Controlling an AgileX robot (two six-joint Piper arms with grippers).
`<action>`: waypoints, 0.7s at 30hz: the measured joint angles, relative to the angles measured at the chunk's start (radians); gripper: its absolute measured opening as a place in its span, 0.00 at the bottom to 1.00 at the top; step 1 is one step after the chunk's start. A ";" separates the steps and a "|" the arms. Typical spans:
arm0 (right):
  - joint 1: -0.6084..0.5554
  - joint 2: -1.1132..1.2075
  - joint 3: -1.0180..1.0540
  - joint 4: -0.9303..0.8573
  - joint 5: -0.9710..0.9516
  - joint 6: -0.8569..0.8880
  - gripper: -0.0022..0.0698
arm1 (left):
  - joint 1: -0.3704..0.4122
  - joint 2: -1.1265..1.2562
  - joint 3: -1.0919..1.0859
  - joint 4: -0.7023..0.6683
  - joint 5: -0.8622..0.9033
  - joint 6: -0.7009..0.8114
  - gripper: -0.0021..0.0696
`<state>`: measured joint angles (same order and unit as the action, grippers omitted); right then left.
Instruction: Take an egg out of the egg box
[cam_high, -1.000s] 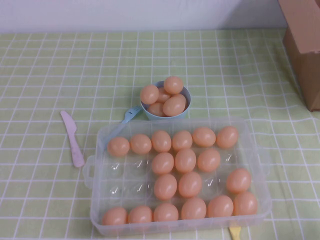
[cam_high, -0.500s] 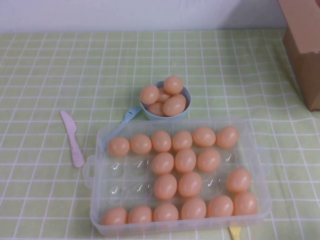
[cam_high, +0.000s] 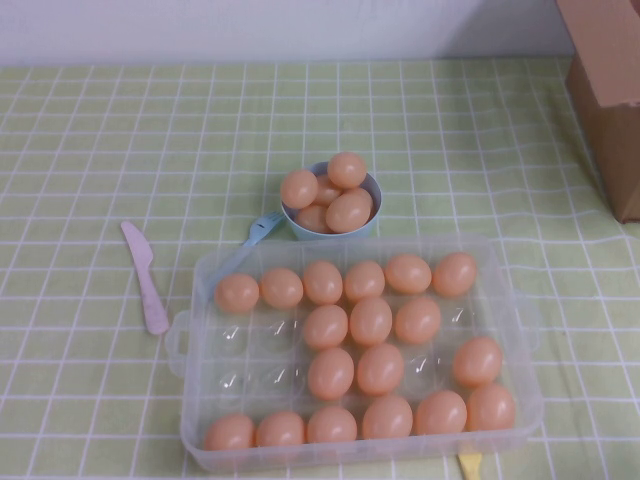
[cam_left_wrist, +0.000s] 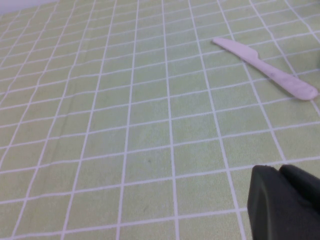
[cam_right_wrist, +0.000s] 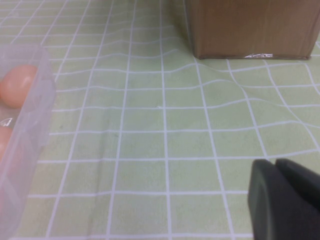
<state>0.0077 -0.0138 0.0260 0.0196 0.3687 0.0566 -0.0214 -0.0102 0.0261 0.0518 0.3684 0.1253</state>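
Observation:
The clear plastic egg box (cam_high: 252, 355) lies at the front middle of the table in the high view. It holds several peach-orange eggs, one of them near its middle (cam_high: 371, 320), and some cups on its left side are bare. Neither arm shows in the high view. My left gripper (cam_left_wrist: 279, 170) is shut and empty, low over bare cloth to the left of the box. My right gripper (cam_right_wrist: 275, 162) is shut and empty over cloth to the right of the box. The box's edge (cam_right_wrist: 30, 150) and two eggs (cam_right_wrist: 17, 84) show in the right wrist view.
A light-blue bowl (cam_high: 368, 222) heaped with eggs stands just behind the box, with a blue utensil (cam_high: 262, 228) beside it. A pink plastic knife (cam_high: 145, 277) lies left of the box and shows in the left wrist view (cam_left_wrist: 265, 68). A brown cardboard box (cam_high: 610, 90) stands at the far right.

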 joint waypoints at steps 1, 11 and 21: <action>0.000 0.000 0.000 0.000 0.000 0.000 0.01 | 0.000 0.000 0.000 0.000 0.000 0.000 0.02; 0.000 0.000 0.000 0.158 -0.019 0.000 0.01 | 0.000 0.000 0.000 0.000 0.000 0.000 0.02; 0.000 0.000 0.000 0.873 -0.219 0.000 0.01 | 0.000 0.000 0.000 0.000 0.000 0.000 0.02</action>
<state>0.0077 -0.0138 0.0260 0.8925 0.1496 0.0566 -0.0214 -0.0102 0.0261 0.0518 0.3684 0.1253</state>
